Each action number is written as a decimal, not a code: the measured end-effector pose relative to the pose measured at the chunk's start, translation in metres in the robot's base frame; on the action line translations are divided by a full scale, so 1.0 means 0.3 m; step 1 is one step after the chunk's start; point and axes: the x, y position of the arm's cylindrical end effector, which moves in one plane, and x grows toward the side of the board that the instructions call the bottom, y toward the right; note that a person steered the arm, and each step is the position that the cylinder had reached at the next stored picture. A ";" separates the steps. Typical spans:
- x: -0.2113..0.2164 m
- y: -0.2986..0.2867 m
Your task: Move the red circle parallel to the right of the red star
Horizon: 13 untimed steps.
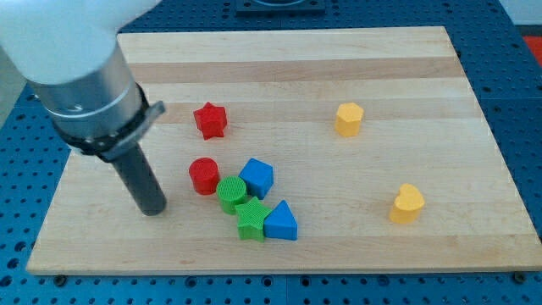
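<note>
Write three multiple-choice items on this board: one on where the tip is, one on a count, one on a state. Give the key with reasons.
1. Where is my tip relative to the red circle?
A. the view's left of it
B. the view's right of it
C. on top of it

2. How many yellow blocks are on the board?
A. one
B. two
C. three

3. The red circle and the green circle are:
A. far apart
B. stacked
C. touching or nearly so

Key: 1 A, the rod ends left of the circle with a gap. 2 B, one at upper right, one at lower right. 3 C, their edges meet in the view.
</note>
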 end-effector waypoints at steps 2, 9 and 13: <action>-0.018 0.119; -0.514 0.231; -0.556 0.399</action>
